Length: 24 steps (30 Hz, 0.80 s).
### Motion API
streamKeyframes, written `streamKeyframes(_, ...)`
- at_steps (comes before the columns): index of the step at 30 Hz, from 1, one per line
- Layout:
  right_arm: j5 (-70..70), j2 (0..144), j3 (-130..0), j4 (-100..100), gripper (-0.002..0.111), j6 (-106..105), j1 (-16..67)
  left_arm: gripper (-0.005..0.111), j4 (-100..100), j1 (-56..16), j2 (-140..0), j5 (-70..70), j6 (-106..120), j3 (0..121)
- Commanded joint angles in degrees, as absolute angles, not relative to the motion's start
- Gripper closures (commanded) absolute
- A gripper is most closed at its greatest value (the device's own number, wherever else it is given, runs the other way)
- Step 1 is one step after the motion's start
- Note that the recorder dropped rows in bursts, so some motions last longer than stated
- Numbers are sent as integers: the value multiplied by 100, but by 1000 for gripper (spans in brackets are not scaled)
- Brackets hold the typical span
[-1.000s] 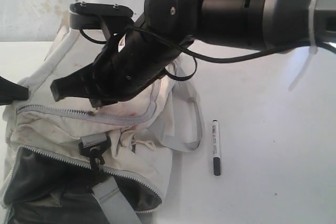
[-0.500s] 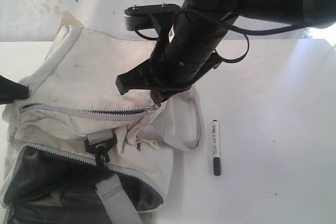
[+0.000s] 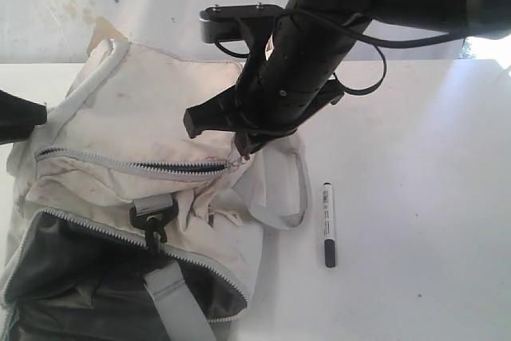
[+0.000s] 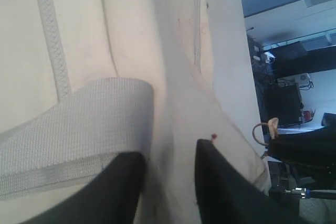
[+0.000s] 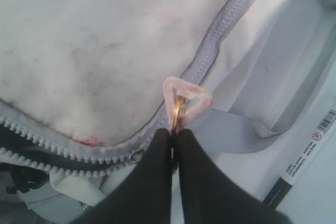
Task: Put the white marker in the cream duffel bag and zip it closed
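The cream duffel bag [image 3: 144, 113] lies on the left of the white table. Its upper zipper [image 3: 136, 166] gapes, showing a dark slit. My right gripper [image 3: 240, 148] is at the slit's right end, shut on the zipper pull [image 5: 179, 109] with its pink tab. The white marker [image 3: 328, 224] lies on the table right of the bag, black cap toward the front; the right wrist view also catches the marker [image 5: 307, 150]. My left gripper [image 3: 36, 113] is at the bag's left edge, opening against the fabric [image 4: 173, 108] beside a grey strap [image 4: 68, 124].
The bag's big front compartment [image 3: 80, 277] is unzipped, dark lining showing. A black buckle [image 3: 152, 217] and a grey strap [image 3: 172, 301] cross it. A grey handle loop [image 3: 279, 217] lies between bag and marker. White table [image 3: 415, 197] extends to the right.
My right gripper has travelled right along the upper zipper with the pull, and the zipper has gone from closed to gaping. The left gripper has risen slightly. The marker stayed put.
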<state>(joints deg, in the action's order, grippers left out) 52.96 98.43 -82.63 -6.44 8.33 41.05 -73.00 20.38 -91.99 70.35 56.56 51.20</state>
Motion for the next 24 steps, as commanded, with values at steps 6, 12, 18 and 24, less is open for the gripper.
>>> streamKeyframes(6,5198,9780,-8270,-799,108,766,4056,60,-7450,2054,-9035,6996,5884,5374)
streamKeyframes(12,5185,9780,-8270,-833,108,763,4056,57,-6916,2054,-8323,6486,6146,5782)
streamKeyframes(18,5023,9780,-8270,-835,108,754,4056,30,-5956,2028,-7833,6328,6146,5878)
streamKeyframes(24,4842,9780,-8270,-1043,108,754,4056,36,-5930,1390,-7540,6803,6609,5878)
